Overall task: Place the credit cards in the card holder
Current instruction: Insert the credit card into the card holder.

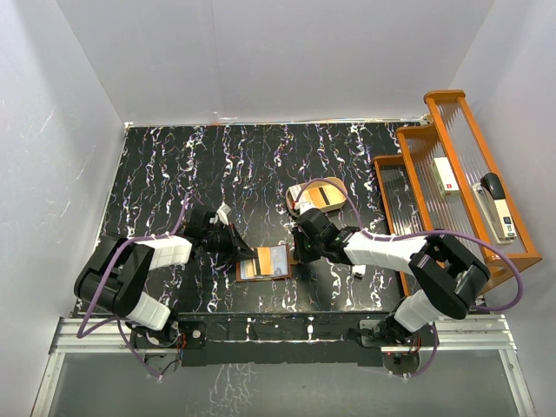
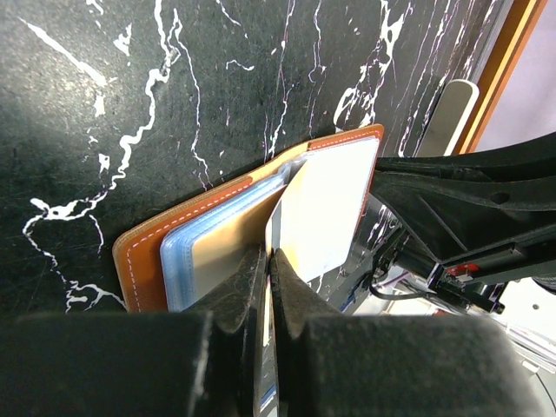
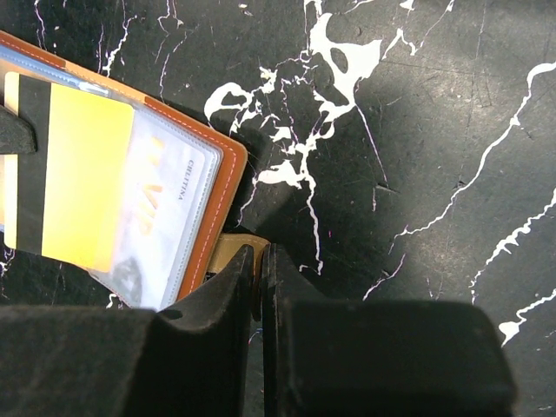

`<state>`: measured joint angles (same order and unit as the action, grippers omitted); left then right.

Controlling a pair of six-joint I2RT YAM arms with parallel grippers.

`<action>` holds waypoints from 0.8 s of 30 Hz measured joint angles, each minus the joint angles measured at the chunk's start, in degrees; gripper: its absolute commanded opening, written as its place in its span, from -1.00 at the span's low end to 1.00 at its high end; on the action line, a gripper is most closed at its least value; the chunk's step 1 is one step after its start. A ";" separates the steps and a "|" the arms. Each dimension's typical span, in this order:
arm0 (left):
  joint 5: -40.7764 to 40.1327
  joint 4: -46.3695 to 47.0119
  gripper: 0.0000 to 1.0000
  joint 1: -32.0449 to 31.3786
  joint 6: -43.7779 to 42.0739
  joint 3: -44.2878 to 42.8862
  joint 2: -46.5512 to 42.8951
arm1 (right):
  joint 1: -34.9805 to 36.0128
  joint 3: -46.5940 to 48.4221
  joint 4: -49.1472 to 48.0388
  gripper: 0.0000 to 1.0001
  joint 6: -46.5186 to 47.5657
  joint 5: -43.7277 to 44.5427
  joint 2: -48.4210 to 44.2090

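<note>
The card holder lies open near the table's front, brown outside with blue-grey clear pockets. My left gripper is shut on a credit card, pinched edge-on between the jaws, its far end reaching into the card holder's right half. In the right wrist view that credit card is yellow with a black stripe and lies on top of a clear pocket. My right gripper is shut on a tan flap at the card holder's edge, jaws pressed together.
A tan oval tray stands just behind the right gripper. Orange stepped racks with a stapler fill the right side. A narrow white stick lies to the right of the card holder. White walls enclose the black marbled table.
</note>
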<state>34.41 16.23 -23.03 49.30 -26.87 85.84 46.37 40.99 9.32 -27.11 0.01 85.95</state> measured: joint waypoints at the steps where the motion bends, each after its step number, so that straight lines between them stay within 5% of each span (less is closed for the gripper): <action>1: 0.00 -0.02 -1.00 0.00 0.09 0.02 -0.02 | 0.00 -0.24 -0.42 -0.93 -0.22 0.00 0.00; 11: -1.97 -5.88 -1.00 -0.02 1.92 0.70 -5.51 | 0.00 -0.39 -0.72 -0.93 -0.83 0.02 0.00; 24: 0.55 2.10 -1.00 -0.02 4.85 3.72 -2.12 | 0.00 -0.42 -0.96 -0.93 -0.85 0.00 0.00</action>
<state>34.96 18.33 -23.05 54.15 -23.16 83.72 46.37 40.58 8.36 -27.97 0.01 85.95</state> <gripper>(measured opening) 0.010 0.054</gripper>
